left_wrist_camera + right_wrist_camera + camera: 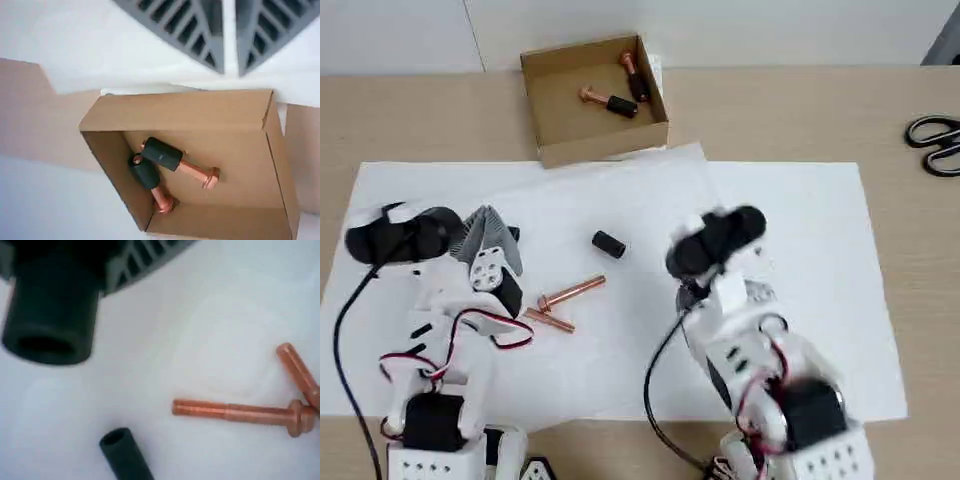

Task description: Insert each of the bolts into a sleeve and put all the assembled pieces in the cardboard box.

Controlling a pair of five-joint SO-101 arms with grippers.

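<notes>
Right gripper (100, 265) is clamped on a black sleeve, the held sleeve (52, 315), whose open bore faces the wrist camera. It hangs above the white paper sheet (770, 200). On the sheet below it lie the loose sleeve (125, 455) and two copper bolts, the near bolt (235, 412) and the far bolt (300, 375). All three are apart from the held sleeve.

Left gripper (229, 55) has its grey fingers (190, 30) drawn nearly together with a thin slit between them. It holds nothing. In the high view it (492, 235) sits over the left part of the sheet, with both bolts just beside that arm.

The high view gives the layout:
- The loose sleeve (609, 243) lies between the two arms.
- The near bolt (572, 293) and far bolt (550, 320) lie with heads close together and shafts splayed apart.
- The cardboard box (595, 140) stands at the far edge of the sheet, well apart from both grippers.
- Scissors (935, 143) lie on the bare table (420, 110) at the right.

The left wrist view looks into the box (175, 110). It holds two assembled pieces, the first piece (172, 162) and the second piece (150, 182), touching at their sleeved ends in one corner
</notes>
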